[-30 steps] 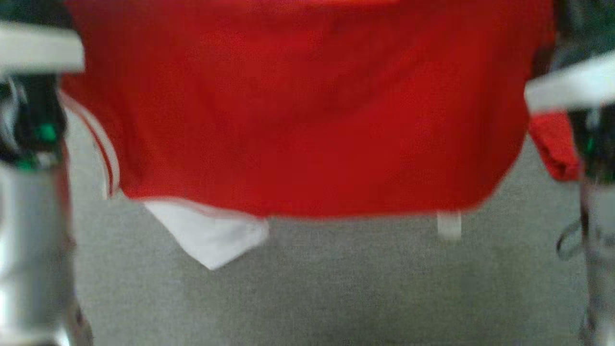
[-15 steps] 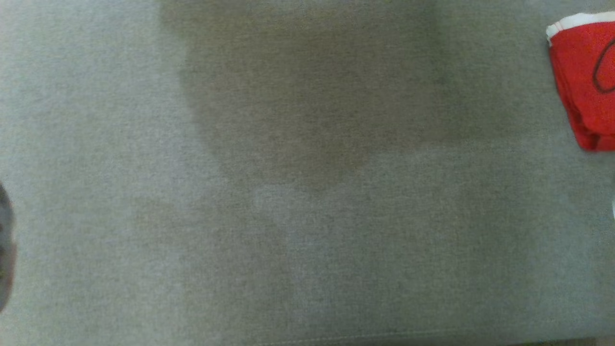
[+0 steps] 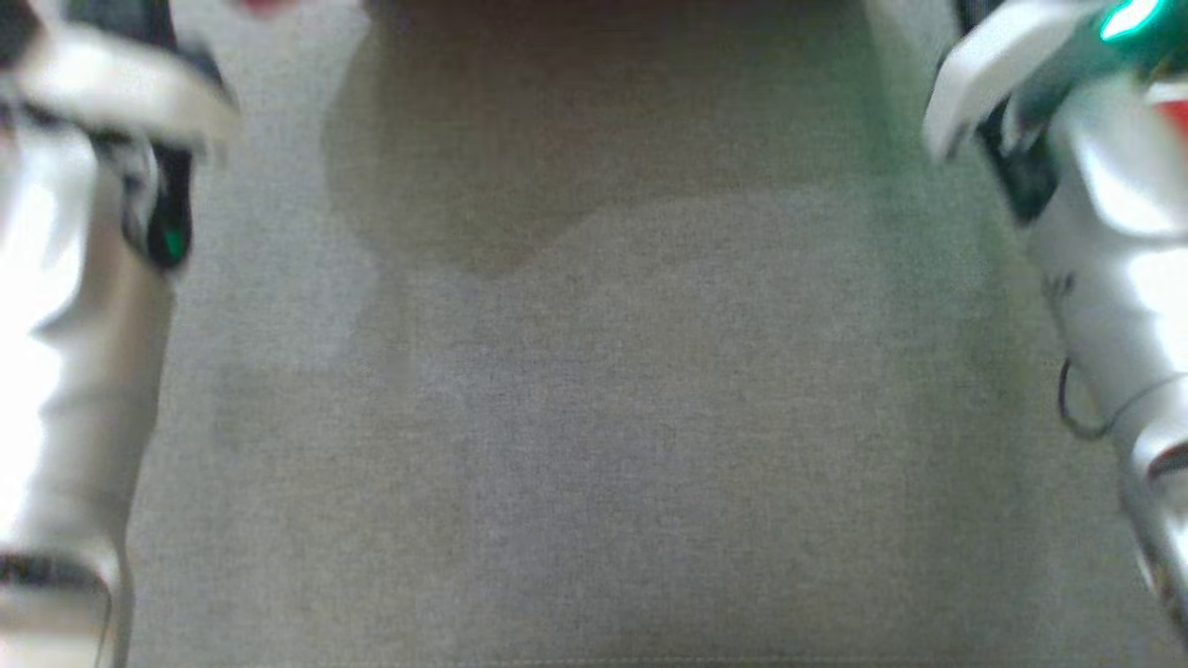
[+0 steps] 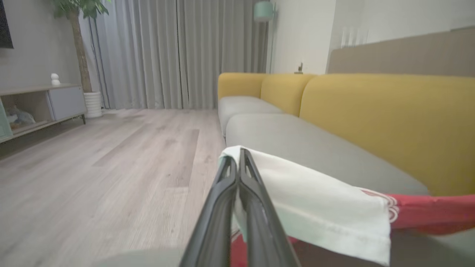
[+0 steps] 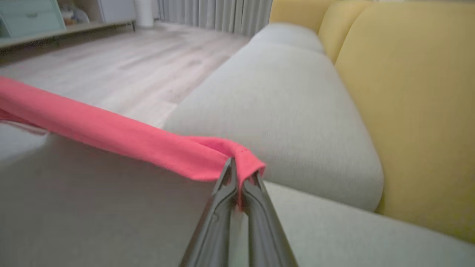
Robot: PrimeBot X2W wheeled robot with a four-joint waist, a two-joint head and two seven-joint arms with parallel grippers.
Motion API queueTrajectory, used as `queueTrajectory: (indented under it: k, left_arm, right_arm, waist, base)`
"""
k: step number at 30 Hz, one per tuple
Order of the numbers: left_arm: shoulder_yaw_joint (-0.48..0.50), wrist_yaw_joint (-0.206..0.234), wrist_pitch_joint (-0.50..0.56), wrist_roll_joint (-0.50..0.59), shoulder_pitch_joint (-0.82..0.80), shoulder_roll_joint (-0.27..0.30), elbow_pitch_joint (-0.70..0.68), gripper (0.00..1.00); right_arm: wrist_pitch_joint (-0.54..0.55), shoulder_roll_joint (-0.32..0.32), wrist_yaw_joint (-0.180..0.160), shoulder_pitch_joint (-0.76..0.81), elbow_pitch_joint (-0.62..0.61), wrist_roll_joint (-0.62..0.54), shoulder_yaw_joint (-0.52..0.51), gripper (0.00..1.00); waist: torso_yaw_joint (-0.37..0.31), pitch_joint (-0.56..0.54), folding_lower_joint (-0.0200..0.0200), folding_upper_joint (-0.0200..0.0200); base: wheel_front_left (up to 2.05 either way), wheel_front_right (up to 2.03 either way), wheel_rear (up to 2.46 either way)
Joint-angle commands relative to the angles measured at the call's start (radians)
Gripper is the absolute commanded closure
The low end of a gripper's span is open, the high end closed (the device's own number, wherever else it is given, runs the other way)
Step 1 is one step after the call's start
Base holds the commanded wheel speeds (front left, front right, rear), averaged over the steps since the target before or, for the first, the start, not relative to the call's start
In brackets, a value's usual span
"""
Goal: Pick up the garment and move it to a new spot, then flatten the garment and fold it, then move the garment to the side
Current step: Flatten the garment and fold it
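- My left gripper (image 4: 237, 154) is clamped tight on the garment (image 4: 315, 196). Its two long dark fingers press together with a white cloth edge pinched at the tips.
- My right gripper (image 5: 237, 168) is closed just as firmly, nipping a small fold of red cloth between its tips.
- The garment is held up between the two grippers over the sofa's seat cushion (image 5: 282, 111). In the right wrist view it runs away to the left as a long, loosely rolled red band, with its shadow on the cushion beneath it.
- The cloth looks soft and matte. It is mostly red, with a broad white panel that ends in a stitched hem. Thin red-and-white stripes sit where the white meets the red.
- The seat cushion is grey, finely woven and rounded at its edges.
- The back cushions (image 5: 408, 111) are mustard yellow, plump and smooth.
- The head view is blurred. My pale, glossy left forearm (image 3: 65, 371) and right forearm (image 3: 1114, 278) flank the grey fabric.
- Beyond the sofa lie a pale wood-plank floor (image 4: 92, 167) and grey pleated curtains (image 4: 178, 55).
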Motion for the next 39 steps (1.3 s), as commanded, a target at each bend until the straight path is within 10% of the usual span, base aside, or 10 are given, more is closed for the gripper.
queueTrajectory:
  k: [1, 16, 31, 39]
  left_arm:
    - [0.02, 0.002, -0.008, -0.004, -0.02, 0.069, -0.037, 1.0]
    - [-0.228, 0.002, 0.109, -0.096, 0.488, 0.299, -0.323, 1.0]
    - [-0.268, 0.072, 0.388, -0.243, 0.849, 0.51, -0.788, 1.0]
    - [-0.245, 0.126, 0.411, -0.235, 0.827, 0.522, -0.887, 1.0]
  right_arm:
    - [0.004, 0.004, -0.002, -0.006, -0.029, 0.014, 0.014, 1.0]
    - [0.319, -0.254, -0.002, 0.323, -0.326, 0.446, 0.425, 1.0]
    - [0.548, -0.428, -0.002, 0.497, -0.611, 0.718, 0.584, 1.0]
    - [0.57, -0.462, -0.002, 0.503, -0.684, 0.744, 0.552, 1.0]
  waist:
    - [0.007, -0.024, 0.0001, 0.0001]
    - [0.007, -0.199, 0.0001, 0.0001]
    - [-0.012, -0.308, 0.0001, 0.0001]
    - [-0.004, -0.278, 0.0001, 0.0001]
  base:
    - [0.0, 0.0, 0.0]
    - [0.0, 0.0, 0.0]
    - [0.0, 0.0, 0.0]
    - [0.0, 0.0, 0.0]
